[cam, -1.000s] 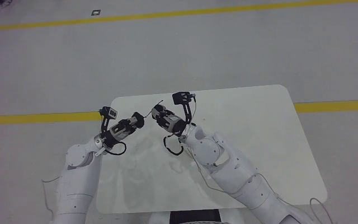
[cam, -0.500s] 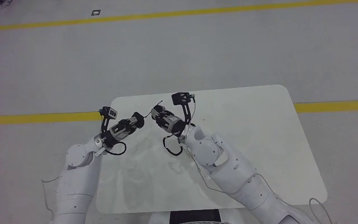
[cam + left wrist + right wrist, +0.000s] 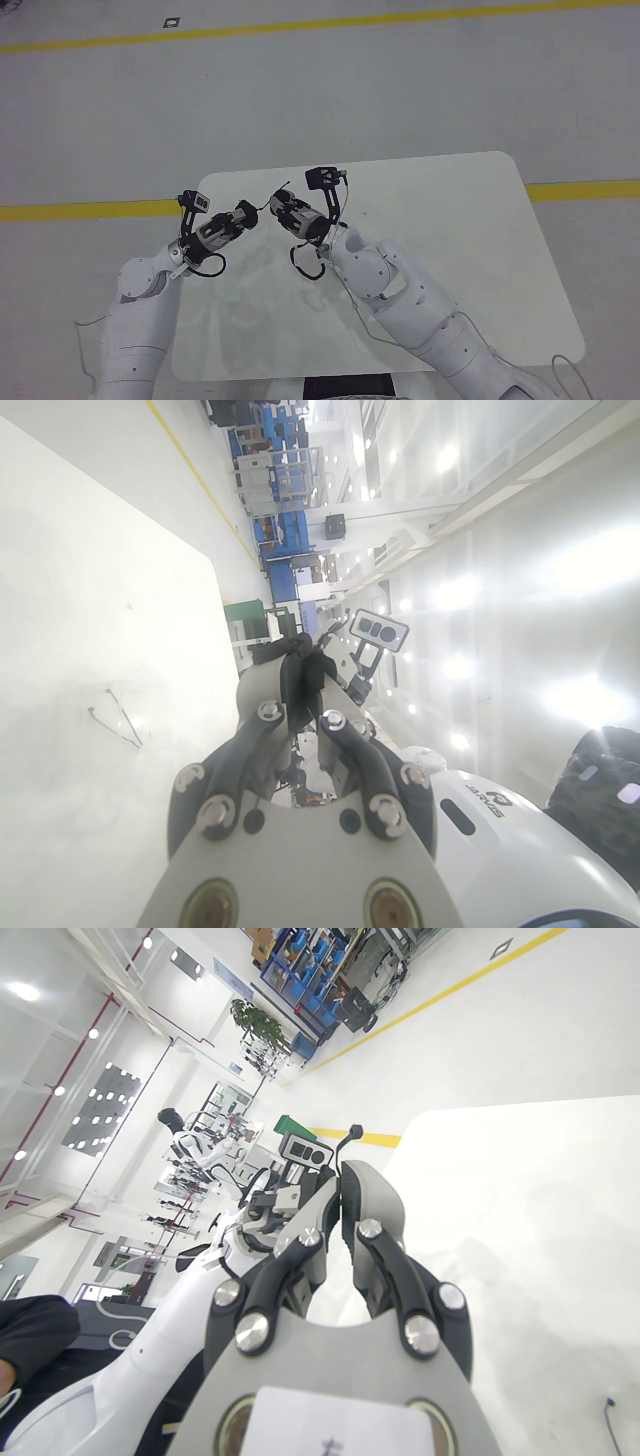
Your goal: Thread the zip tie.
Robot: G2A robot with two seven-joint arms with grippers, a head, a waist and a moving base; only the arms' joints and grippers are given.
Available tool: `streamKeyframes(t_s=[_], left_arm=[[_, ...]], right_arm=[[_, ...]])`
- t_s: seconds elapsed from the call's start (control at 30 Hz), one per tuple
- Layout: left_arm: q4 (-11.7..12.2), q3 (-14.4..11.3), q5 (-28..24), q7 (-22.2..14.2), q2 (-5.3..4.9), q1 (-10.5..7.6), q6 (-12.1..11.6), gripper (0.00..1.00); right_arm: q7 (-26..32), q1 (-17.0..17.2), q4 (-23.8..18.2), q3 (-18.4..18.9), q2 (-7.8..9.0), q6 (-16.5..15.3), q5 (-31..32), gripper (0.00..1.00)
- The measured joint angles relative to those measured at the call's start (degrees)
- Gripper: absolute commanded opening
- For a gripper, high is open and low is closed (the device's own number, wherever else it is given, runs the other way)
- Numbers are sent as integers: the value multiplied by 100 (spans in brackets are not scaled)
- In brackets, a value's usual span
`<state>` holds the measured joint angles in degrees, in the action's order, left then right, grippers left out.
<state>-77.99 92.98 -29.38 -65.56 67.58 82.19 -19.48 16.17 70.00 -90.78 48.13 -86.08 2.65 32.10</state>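
- While two grippers face each other tip to tip above one white table [image 3: 450, 220], a single black zip tie [image 3: 283, 188] rises between them. In the top view the group sits at about 10 o'clock from the table's centre.
- Counted: one zip tie, two grippers, one table and two yellow floor lines [image 3: 300, 22]. One line lies far off at 12 o'clock; the other runs behind the table from 9 o'clock to 3 o'clock.
- Right gripper [image 3: 341, 1178]: the fingers [image 3: 372, 1198] are pressed flat together on the tie's strap, with no gap between the ribbed pads. The strap comes out past the fingertips, bends, and ends in its small square head, held clear of the tabletop.
- Seen from above, the tie's free length slants from the right gripper's tip toward about 1 o'clock.
- Left gripper [image 3: 300, 672]: it sits just beside the right one, at its 9 o'clock. Its fingers [image 3: 257, 687] are drawn in narrow, with the dark pads closed against each other. Something black sits at the tips, but the pictures do not show whether it is the tie's other end.
- On the tabletop below the left gripper, thin dark lines [image 3: 120, 720] meet in a V, each ending in a small dot. It cannot be told whether they are shadow or a loose strip.
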Motion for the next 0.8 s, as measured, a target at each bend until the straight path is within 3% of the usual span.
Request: streamKeyframes(t_s=[0.8], left_arm=[[0,0,0,0,0,0,0,0]], right_arm=[[-112,33,-26,13,-40,58,70,0]])
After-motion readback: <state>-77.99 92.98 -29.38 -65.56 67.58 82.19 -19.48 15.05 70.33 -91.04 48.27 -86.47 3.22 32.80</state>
